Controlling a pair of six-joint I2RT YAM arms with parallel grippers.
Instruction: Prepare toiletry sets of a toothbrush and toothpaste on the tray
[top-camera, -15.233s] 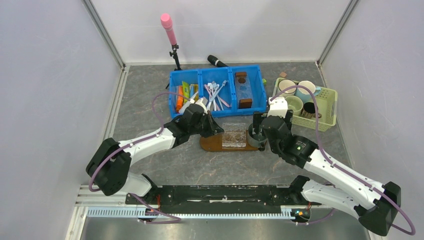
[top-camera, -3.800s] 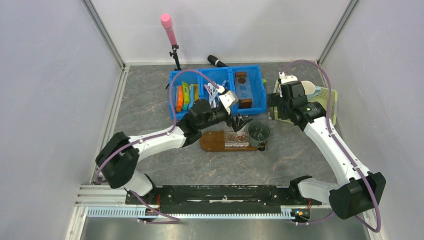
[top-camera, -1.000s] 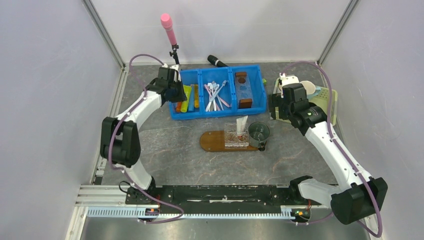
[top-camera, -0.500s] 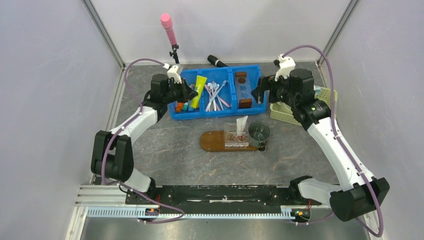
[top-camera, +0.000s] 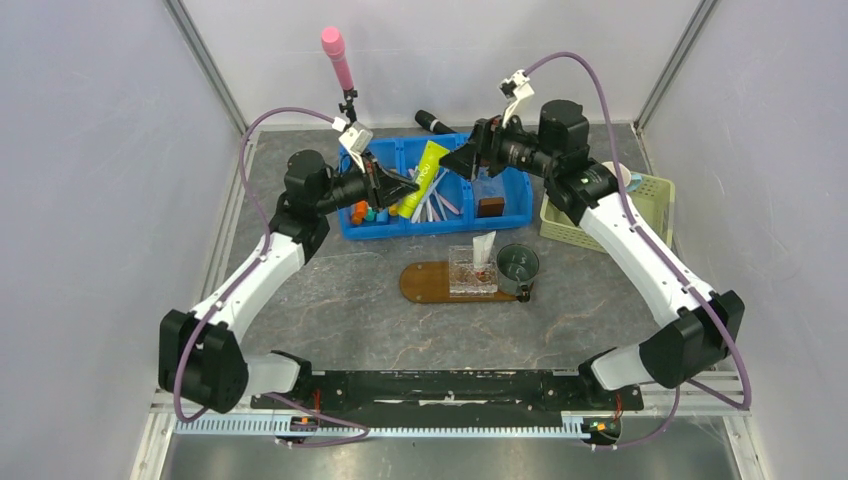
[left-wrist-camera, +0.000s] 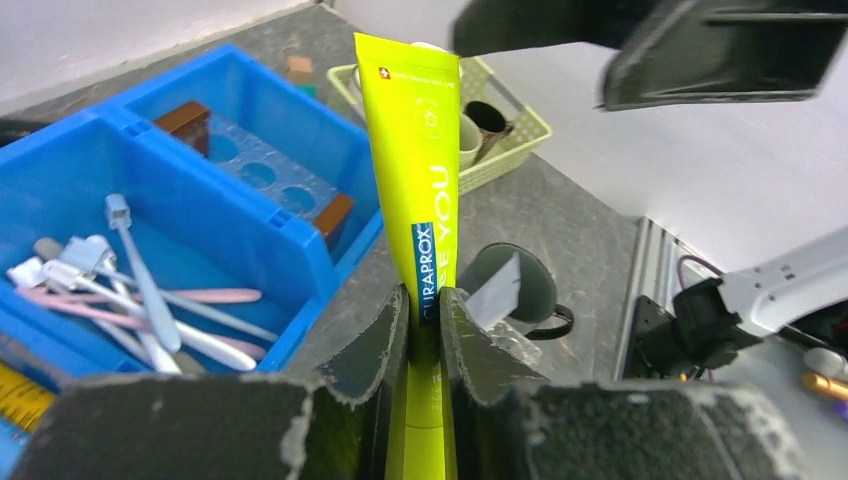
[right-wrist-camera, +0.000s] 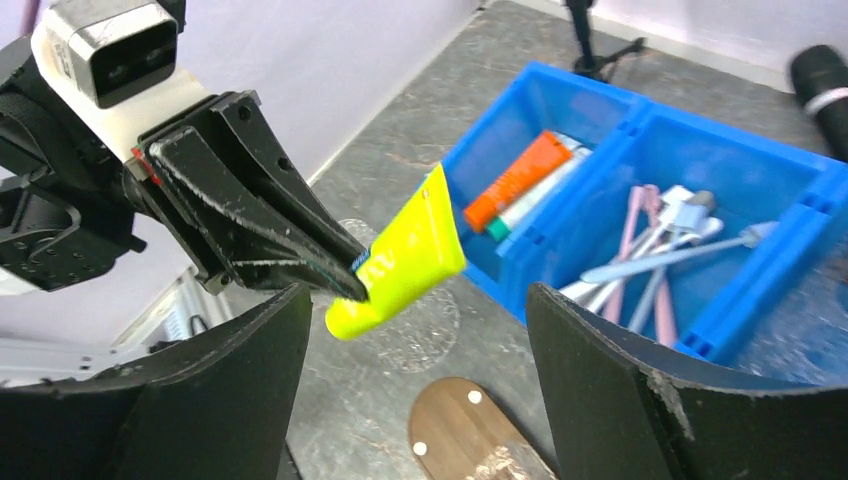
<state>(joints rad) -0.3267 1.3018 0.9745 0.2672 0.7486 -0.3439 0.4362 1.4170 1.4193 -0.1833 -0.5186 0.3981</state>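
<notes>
The green toothpaste has lifted farther out of the blue bin since a moment ago, and our right arm has swung in towards it. Our left gripper pinches its cap end, holding it tilted above the bin. Our right gripper faces its crimped end with jaws wide. The tray lies in front of the bin.

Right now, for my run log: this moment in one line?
left gripper: shut on green toothpaste tube | right gripper: open, facing it | tray: tube not placed
</notes>
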